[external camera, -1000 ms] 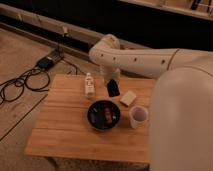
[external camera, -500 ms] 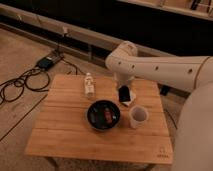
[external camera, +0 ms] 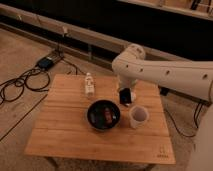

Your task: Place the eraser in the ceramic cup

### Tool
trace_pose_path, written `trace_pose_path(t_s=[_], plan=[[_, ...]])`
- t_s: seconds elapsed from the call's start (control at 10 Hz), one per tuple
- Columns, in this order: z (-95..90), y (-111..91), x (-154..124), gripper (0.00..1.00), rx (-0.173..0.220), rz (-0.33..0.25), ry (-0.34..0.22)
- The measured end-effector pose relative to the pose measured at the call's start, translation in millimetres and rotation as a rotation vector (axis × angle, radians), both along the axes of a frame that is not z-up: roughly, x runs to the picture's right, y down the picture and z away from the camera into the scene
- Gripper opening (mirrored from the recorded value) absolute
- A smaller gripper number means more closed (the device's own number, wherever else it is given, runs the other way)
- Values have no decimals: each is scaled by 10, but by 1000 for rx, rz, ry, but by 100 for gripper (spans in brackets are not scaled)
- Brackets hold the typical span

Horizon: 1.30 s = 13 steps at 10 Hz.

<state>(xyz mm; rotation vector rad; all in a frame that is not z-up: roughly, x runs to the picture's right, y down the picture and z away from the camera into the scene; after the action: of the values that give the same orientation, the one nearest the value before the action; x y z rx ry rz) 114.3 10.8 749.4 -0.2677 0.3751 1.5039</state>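
eraser (external camera: 124,98): black block at the gripper tip, over the far-right part of the table, just far-left of the cup and not above its mouth yet
table (external camera: 60,137): low and wooden, carries everything, so the arm works top-down
arm (external camera: 165,72): white, enters from the right, wrist pointing down; that hangs the load vertical for a drop
black bowl (external camera: 93,122): near-centre, just left of the cup, something dark and reddish inside; a wide mouth beside the target, so there's a wrong-container risk
bottle (external camera: 89,85): clear plastic, upright, far-left of the bowl, well apart from the path
ceramic cup (external camera: 138,116): whitish, upright, mouth open, near-right; narrow, so I'd expect the eraser to go in end-first
gripper (external camera: 125,94): well above the table, fingers pressed together on the eraser; both are dark, so where one ends and the other begins is hard to tell
pale block (external camera: 133,95): peeks out just right of the gripper; contact can't be told
next: short shift near-right to centre over the cup, then release
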Motion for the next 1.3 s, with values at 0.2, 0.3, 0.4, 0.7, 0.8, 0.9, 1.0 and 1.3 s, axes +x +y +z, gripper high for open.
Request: trace_pose_path(t_s=[0.2,0.3,0.4,0.7,0.8,0.9,1.0,1.3], plan=[[-50,3,-153,16,5,-77,-144],[-69,15,-227,16,6,-122,-226],[-76,34,-276,16,4,-157,-288],[-109,105,-327,16,1,-246,-459],[-119,113,-344,16,5,-265,-496],[-126,117,-364,16,9,-278,-521],[-129,115,-364,16,11,-282,-527],[-99,121,-377,16,19,-285,-530]])
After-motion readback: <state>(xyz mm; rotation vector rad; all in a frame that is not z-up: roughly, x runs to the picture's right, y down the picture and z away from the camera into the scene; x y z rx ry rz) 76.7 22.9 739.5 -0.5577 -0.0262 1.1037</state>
